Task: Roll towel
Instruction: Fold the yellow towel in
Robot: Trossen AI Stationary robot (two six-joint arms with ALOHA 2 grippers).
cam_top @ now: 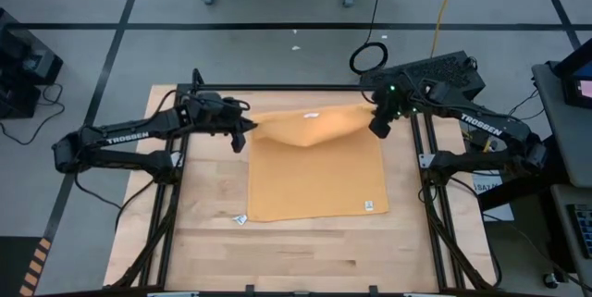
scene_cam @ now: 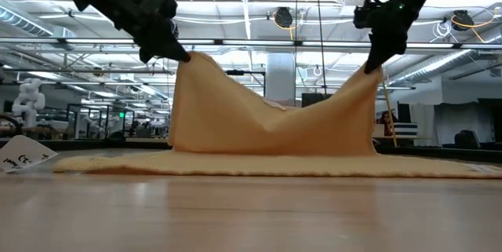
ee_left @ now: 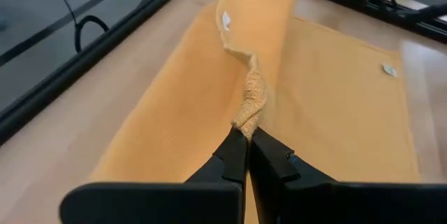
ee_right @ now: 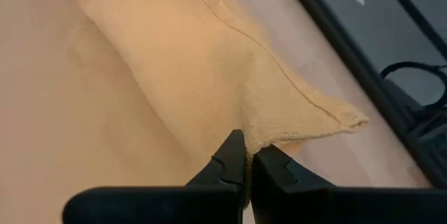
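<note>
Left gripper [cam_top: 242, 133] and right gripper [cam_top: 377, 123] each pinch a far corner of the towel [cam_top: 317, 175], lifted off the table [cam_top: 305, 251]; no roll formed yet.

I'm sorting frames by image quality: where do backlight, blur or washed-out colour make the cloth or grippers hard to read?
Low view: bright ceiling lights behind turn the left gripper and right gripper into silhouettes; the near table is blurred. Right wrist view: towel looks pale and soft. High view: evenly lit, with faint shadow under the lifted edge.
</note>
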